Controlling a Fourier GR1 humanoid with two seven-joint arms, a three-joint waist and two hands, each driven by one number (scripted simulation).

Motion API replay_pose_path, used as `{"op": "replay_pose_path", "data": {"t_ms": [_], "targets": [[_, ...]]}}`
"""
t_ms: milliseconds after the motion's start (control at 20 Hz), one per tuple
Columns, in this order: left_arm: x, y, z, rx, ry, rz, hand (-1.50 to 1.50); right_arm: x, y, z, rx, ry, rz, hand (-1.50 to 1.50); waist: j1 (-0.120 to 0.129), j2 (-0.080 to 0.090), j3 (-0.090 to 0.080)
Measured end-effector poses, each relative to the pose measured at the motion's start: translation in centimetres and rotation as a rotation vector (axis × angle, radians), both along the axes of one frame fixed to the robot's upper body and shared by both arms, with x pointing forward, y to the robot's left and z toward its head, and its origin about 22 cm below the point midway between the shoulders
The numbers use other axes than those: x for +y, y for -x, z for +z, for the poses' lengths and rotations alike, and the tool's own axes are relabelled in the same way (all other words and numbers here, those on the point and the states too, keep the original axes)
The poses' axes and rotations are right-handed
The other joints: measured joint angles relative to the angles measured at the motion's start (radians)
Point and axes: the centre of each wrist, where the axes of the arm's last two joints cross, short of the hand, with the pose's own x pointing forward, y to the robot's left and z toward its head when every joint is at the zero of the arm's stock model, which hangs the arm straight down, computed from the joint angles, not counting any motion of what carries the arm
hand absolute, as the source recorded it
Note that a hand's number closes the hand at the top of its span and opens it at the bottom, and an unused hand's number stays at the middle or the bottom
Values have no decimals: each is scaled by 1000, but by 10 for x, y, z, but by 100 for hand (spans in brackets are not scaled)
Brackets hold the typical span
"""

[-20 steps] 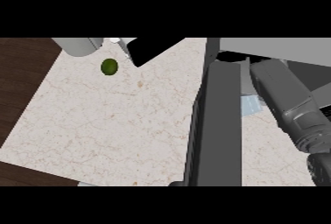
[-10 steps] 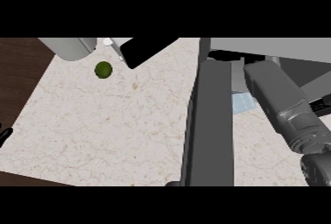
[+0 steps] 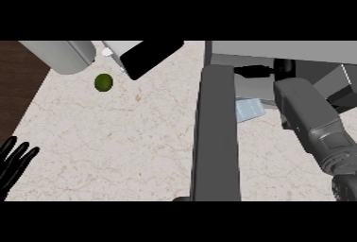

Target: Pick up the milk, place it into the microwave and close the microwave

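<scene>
Head view, the only one we get: the right forearm (image 3: 312, 124) reaches up the right side into the open microwave (image 3: 279, 54), and the right hand (image 3: 259, 72) shows only as a dark bit at the mouth, so I can't tell how its fingers stand. The milk? Probably that pale blue carton (image 3: 248, 109) peeking out between the open microwave door (image 3: 216, 132) and the forearm (mostly hidden, so that's a guess). The left hand (image 3: 14, 163) is moving into view at the left edge, fingers spread.

Risks as I see them: the forearm could clip the door, or the carton could tip at the threshold. A green lime (image 3: 103, 82) sits well clear.
</scene>
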Motion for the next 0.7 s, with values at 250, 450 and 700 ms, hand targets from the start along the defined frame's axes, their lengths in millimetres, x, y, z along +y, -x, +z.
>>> {"op": "replay_pose_path", "data": {"t_ms": [250,450,700], "targets": [[-16,-3,-15,22,8,-99,-150,-12,11,-21,26,-127,123,-150,-29,-12,0],[-27,-9,-26,60,-10,-185,-150,-2,19,-38,44,-249,216,-150,-48,-21,-1],[-44,-17,-33,79,-54,-249,-150,6,38,-72,61,-399,304,-150,-71,-34,-2]]}}
